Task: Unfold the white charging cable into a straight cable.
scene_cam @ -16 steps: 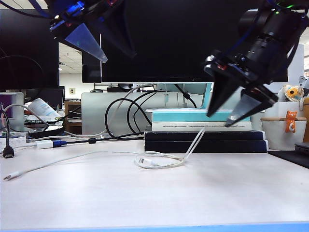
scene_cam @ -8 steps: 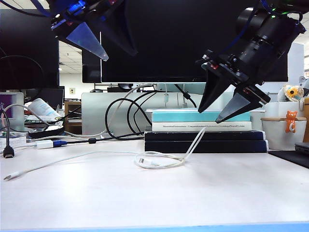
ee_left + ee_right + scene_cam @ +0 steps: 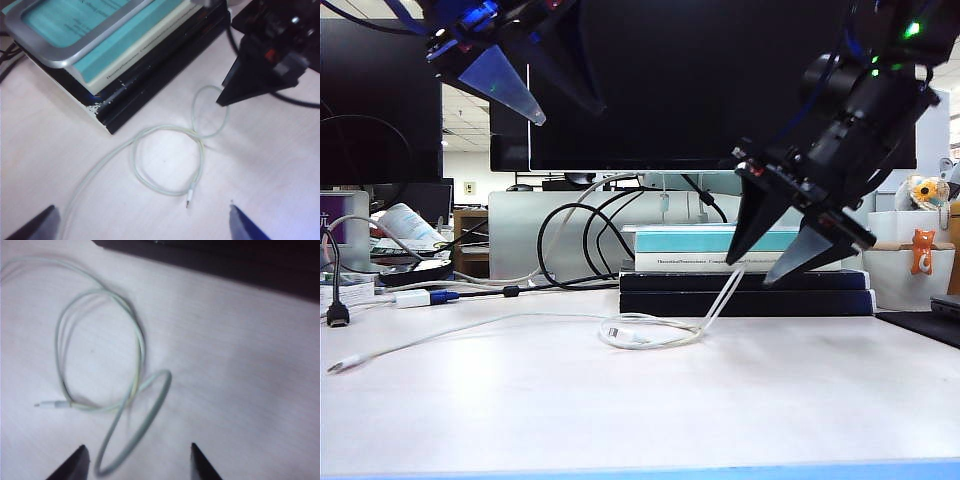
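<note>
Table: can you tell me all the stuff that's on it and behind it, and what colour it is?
cable: one, white, looped on the table in front of the books, one end trailing left
books: a stack, teal and white on black, middle back
monitor: one, black, behind the books
black cables: several, curling under the monitor
adapter: one, white with a blue plug, far left
cat figure: one, orange, far right
table: one, pale
left end effector: one, open, high at upper left
right end effector: one, open, above the cable's raised loop
</note>
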Available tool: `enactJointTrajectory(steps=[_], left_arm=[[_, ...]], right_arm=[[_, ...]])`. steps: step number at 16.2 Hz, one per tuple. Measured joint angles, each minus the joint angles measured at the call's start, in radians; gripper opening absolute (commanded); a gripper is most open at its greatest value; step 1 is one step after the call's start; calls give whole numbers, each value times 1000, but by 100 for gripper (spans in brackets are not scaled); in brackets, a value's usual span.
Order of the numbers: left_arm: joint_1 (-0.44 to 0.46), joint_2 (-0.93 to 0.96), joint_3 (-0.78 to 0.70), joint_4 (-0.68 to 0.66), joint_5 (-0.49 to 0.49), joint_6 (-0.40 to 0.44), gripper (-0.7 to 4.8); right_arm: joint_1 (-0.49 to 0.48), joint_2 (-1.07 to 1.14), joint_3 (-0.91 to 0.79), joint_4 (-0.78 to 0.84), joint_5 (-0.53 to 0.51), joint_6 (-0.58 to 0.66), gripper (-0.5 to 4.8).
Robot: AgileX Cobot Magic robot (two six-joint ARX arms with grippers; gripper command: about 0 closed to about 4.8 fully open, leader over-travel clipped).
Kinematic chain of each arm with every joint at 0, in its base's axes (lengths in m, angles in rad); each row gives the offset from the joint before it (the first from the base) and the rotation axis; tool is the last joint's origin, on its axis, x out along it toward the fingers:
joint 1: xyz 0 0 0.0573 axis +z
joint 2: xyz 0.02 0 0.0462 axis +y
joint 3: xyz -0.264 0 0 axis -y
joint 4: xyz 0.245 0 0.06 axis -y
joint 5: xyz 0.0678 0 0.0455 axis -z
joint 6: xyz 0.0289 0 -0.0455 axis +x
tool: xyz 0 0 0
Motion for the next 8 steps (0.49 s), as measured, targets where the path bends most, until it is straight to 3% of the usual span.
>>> enactJointTrajectory(steps=[3,4,8], left_arm=[[0,0,0,9,0,0,479],[0,1,0,11,0,0,479],[0,1,0,13,0,0,479]], right_arm=[[5,6,0,35,-32,31,128],[8,8,1,48,-35,38,47],[19,10,1,60,-43,50,24]])
